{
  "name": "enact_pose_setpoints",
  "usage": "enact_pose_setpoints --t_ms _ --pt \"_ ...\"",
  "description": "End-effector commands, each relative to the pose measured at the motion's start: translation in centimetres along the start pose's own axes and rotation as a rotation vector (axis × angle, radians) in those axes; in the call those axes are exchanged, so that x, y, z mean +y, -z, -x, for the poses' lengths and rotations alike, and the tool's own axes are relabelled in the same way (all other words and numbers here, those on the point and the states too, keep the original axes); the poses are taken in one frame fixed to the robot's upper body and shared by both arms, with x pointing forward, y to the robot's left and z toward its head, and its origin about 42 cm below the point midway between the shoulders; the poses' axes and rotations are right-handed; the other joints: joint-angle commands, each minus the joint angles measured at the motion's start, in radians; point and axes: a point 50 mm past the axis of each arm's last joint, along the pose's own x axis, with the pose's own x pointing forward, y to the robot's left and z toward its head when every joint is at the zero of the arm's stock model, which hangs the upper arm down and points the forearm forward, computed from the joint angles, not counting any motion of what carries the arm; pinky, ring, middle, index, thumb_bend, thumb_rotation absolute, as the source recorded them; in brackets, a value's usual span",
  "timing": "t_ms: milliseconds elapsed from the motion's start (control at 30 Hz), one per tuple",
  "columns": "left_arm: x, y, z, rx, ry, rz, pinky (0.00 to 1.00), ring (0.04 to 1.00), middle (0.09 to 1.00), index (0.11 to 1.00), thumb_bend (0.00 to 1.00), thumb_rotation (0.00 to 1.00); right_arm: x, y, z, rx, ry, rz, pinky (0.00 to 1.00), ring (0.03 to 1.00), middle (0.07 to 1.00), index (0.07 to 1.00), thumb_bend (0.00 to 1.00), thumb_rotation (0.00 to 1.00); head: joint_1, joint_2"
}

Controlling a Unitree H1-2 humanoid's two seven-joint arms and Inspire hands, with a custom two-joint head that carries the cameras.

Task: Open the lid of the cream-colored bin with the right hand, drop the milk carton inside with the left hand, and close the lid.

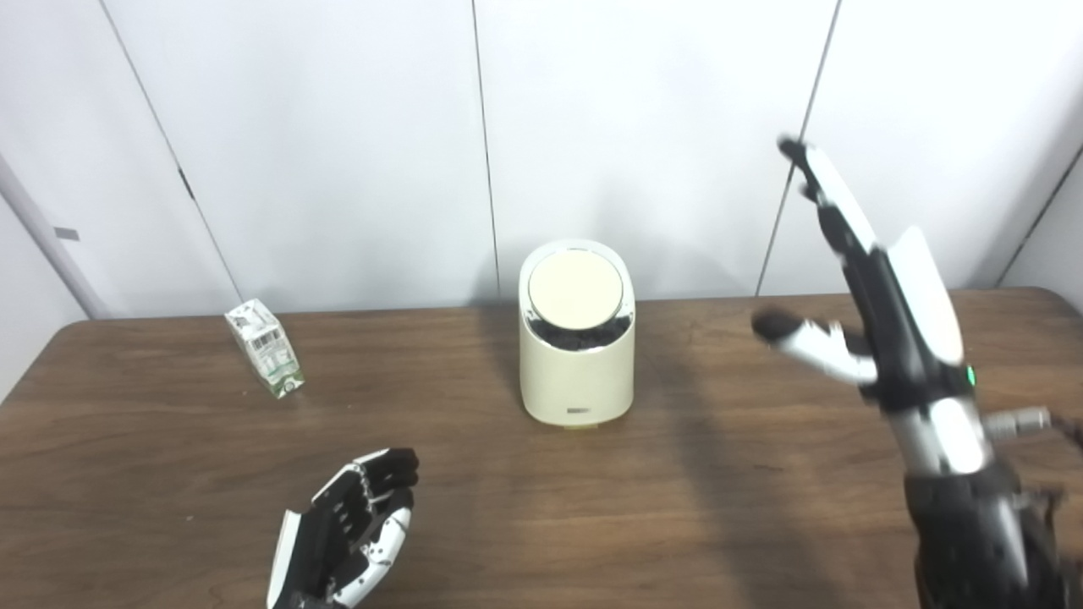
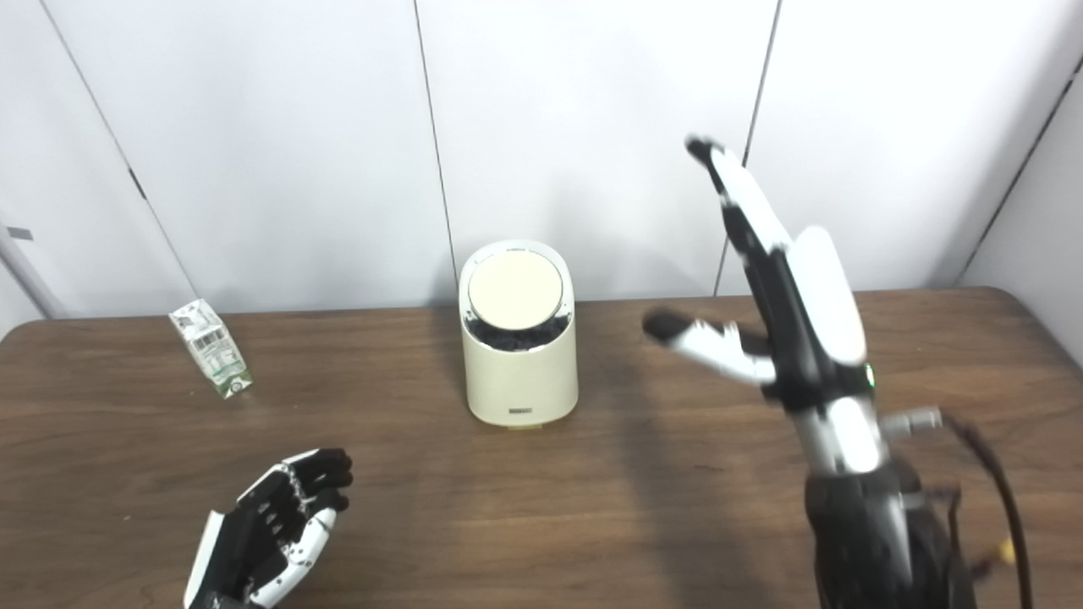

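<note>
- Nearest us, at the bottom left, we see the left hand (image 1: pixel 351 529) low over the worktop (image 1: pixel 677 507), palm turned inward, its fingers (image 1: pixel 385 469) loosely curled but apart and holding nothing.
- Further back on the left, we find the milk carton (image 1: pixel 264 347) standing on the worktop, leaning a little, well apart from the left hand and near the rear edge.
- At the centre, we see the cream-colored bin (image 1: pixel 577 372) upright on the worktop, close to the white wall panels (image 1: pixel 338 152). Its round lid (image 1: pixel 575 284) sits tilted in the bin's slanted top; a dark strip shows along the lid's lower edge, and we cannot tell whether that is a gap or a trim.
- On the right, we see the right hand (image 2: pixel 783 296) raised above the worktop, to the right of the bin and clear of it. Its fingers (image 2: pixel 732 190) are stretched straight up, the thumb (image 2: pixel 702 338) sticks out toward the bin, and it grips nothing.
- A dark cable (image 2: pixel 990 474) runs beside the right forearm.
</note>
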Motion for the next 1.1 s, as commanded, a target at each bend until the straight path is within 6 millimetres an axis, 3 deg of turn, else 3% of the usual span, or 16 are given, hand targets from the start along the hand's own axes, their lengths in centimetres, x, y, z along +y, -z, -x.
enact_pose_setpoints --t_ms 0,67,167,333,533,633,767,1067 --pt "-0.1 -0.7 -0.7 -0.06 0.001 0.003 0.67 0.727 0.733 0.724 0.2 0.12 -0.8 -1.6 -2.2 -0.039 0.004 0.032 0.7 0.976 0.985 0.947 0.71 1.0 -0.001 0.0" --pt "-0.2 -0.7 -0.8 -0.057 0.003 0.004 0.68 0.729 0.735 0.726 0.21 0.12 -0.8 -2.0 -3.6 -0.039 -0.023 0.066 0.82 0.978 0.969 0.94 0.71 1.0 -0.002 -0.004" --pt "-0.4 -0.6 -1.0 -0.06 0.004 0.001 0.68 0.733 0.736 0.725 0.21 0.14 -0.5 -2.3 -5.8 -0.04 -0.077 0.106 0.86 0.957 0.96 0.931 0.67 0.99 -0.001 -0.009" --pt "-0.6 -0.5 -1.1 -0.061 0.007 -0.003 0.68 0.736 0.737 0.723 0.21 0.15 0.5 -1.9 -8.9 0.021 -0.13 0.148 0.8 0.916 0.951 0.925 0.61 0.82 0.005 -0.015" --pt "-0.9 -0.4 -1.1 -0.064 -0.003 -0.019 0.68 0.733 0.728 0.715 0.21 0.17 3.5 0.1 -12.0 0.072 -0.109 0.146 0.71 0.85 0.9 0.874 0.66 0.61 0.014 -0.02" --pt "-1.0 -0.4 -1.0 -0.065 -0.005 -0.016 0.68 0.731 0.725 0.711 0.22 0.17 4.9 1.3 -12.9 0.09 -0.121 0.204 0.72 0.859 0.898 0.878 0.71 0.61 0.016 -0.019" --pt "-1.2 -0.5 -0.9 -0.068 -0.006 -0.011 0.68 0.736 0.728 0.713 0.22 0.17 6.7 2.6 -13.5 0.117 -0.148 0.245 0.81 0.922 0.94 0.921 0.75 0.57 0.02 -0.018" --pt "-1.7 -0.6 -0.5 -0.072 -0.007 -0.009 0.67 0.728 0.728 0.715 0.22 0.19 8.9 3.6 -14.6 0.151 -0.173 0.352 0.85 0.936 0.954 0.931 0.81 0.44 0.035 -0.012"
